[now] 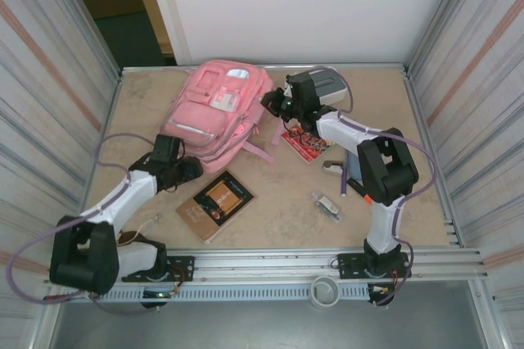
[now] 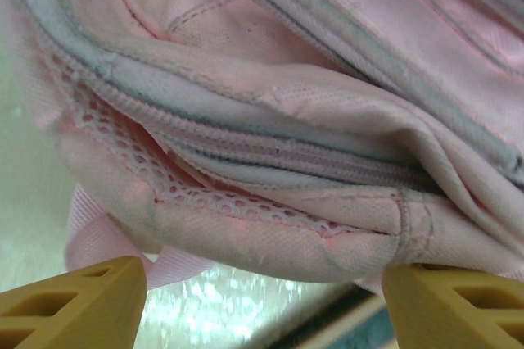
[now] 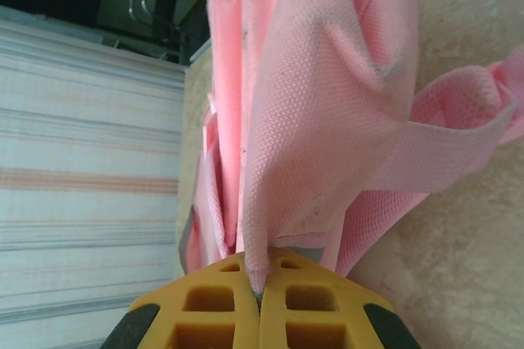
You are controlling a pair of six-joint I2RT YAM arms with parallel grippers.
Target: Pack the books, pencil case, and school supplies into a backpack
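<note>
The right claw [image 3: 258, 283] is pressed together on a fold of the pink backpack [image 3: 327, 103], which lies at the far side of the table [image 1: 278, 201]. The left claw [image 2: 260, 300] is spread at its near zipped edge. Opening appears to be in hand; next, the zip pull must be caught.

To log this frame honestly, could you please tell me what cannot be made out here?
Top view: cartoon book, partly under the right arm; cover unreadable.
Top view: clear packet, too small to tell its contents.
Left wrist view: left pincer, fingers cut off by the bottom edge.
Right wrist view: which part of the backpack the right pincer pinches; folds hide it.
</note>
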